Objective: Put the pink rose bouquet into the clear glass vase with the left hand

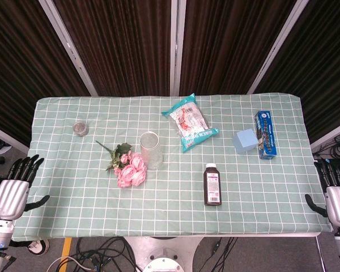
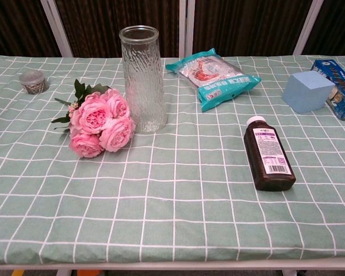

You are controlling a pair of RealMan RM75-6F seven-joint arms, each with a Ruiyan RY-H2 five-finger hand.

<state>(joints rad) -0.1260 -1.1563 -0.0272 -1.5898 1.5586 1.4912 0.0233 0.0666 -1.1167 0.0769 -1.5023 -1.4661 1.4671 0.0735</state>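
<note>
The pink rose bouquet [image 1: 128,168] [image 2: 98,122] lies flat on the checked cloth, blooms toward the front and green stem pointing back left. Right beside it, touching or nearly touching, stands the clear ribbed glass vase [image 1: 151,149] [image 2: 141,79], upright with nothing in it. In the head view my left hand [image 1: 14,188] hangs off the table's left edge, well clear of the bouquet, fingers spread and holding nothing. Off the right edge, my right hand [image 1: 336,195] is likewise open and holds nothing. The chest view shows neither hand.
A dark brown bottle [image 1: 212,184] [image 2: 268,153] lies right of centre. A teal snack bag [image 1: 190,121] [image 2: 214,76], a light blue cube [image 1: 246,140] [image 2: 307,91] and a blue box [image 1: 265,134] [image 2: 340,79] sit at the back right. A small round tin [image 1: 80,128] [image 2: 33,81] sits back left.
</note>
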